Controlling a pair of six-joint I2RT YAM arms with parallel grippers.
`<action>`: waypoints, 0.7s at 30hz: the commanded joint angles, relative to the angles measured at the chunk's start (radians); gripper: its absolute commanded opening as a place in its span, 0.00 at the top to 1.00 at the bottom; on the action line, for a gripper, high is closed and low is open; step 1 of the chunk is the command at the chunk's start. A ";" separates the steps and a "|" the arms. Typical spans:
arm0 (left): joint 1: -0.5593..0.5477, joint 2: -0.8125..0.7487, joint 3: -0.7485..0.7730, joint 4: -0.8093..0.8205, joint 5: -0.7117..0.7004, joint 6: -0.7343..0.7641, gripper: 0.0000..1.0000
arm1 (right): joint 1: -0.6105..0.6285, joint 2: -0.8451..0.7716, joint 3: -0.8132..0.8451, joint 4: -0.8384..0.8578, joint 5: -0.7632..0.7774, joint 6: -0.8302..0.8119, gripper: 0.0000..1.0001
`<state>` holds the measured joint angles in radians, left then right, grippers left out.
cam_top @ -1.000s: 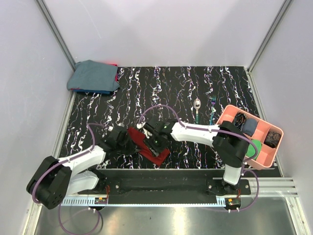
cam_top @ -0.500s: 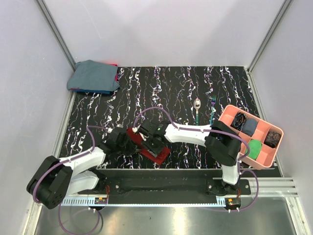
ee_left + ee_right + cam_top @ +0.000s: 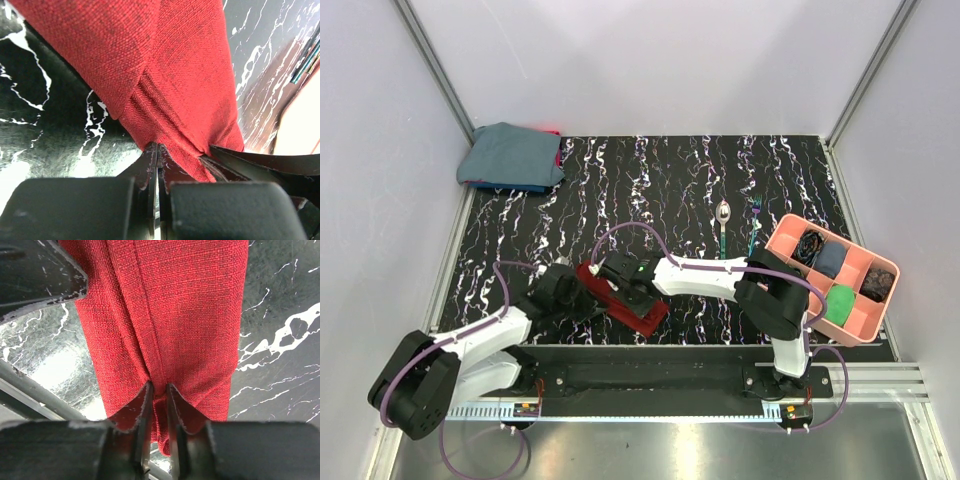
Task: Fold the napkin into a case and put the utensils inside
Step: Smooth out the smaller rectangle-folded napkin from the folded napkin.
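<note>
Dark red thin woven cloth napkin (image 3: 645, 314) lay folded into a narrow strip on the black white-veined marble-look tabletop (image 3: 650, 190), near the front edge, running diagonally betw. both arms. L gripper (image 3: 156, 150) sat at the strip's lower-left long edge, jaws pressed together w/ a puckered bit of the napkin pinched at the tips. R gripper (image 3: 159, 390) was just beside it, farther along the strip, jaws nearly together and nipping a raised lengthwise fold of the cloth. One dark finger of each gripper showed in the other's wrist view, so the two were v. close.

Slim spoon w/ shiny silver bowl and dark green handle (image 3: 722, 226) and a small teal-handled piece (image 3: 754, 228) lay side by side on the tabletop, well apart from the napkin, just left of the pink plastic compartment tray (image 3: 862, 325). Blue-grey cloth bundle (image 3: 512, 155) sat at the far-left corner.
</note>
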<state>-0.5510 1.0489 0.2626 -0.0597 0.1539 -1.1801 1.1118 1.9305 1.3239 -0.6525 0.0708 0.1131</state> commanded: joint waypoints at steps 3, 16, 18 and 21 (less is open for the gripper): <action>-0.006 0.023 -0.013 0.021 -0.004 -0.007 1.00 | 0.003 -0.024 0.050 -0.039 0.034 0.026 0.88; -0.038 0.030 -0.017 0.044 -0.036 -0.029 1.00 | 0.003 -0.050 0.123 -0.139 -0.147 0.103 0.99; -0.044 0.030 -0.017 0.044 -0.045 -0.033 1.00 | 0.003 -0.041 0.124 -0.141 -0.173 0.123 0.99; -0.056 0.025 -0.022 0.044 -0.060 -0.046 1.00 | 0.005 -0.025 0.126 -0.138 -0.230 0.146 0.99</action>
<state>-0.5900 1.0775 0.2588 -0.0212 0.1383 -1.2083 1.1118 1.9198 1.4097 -0.7815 -0.0559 0.2096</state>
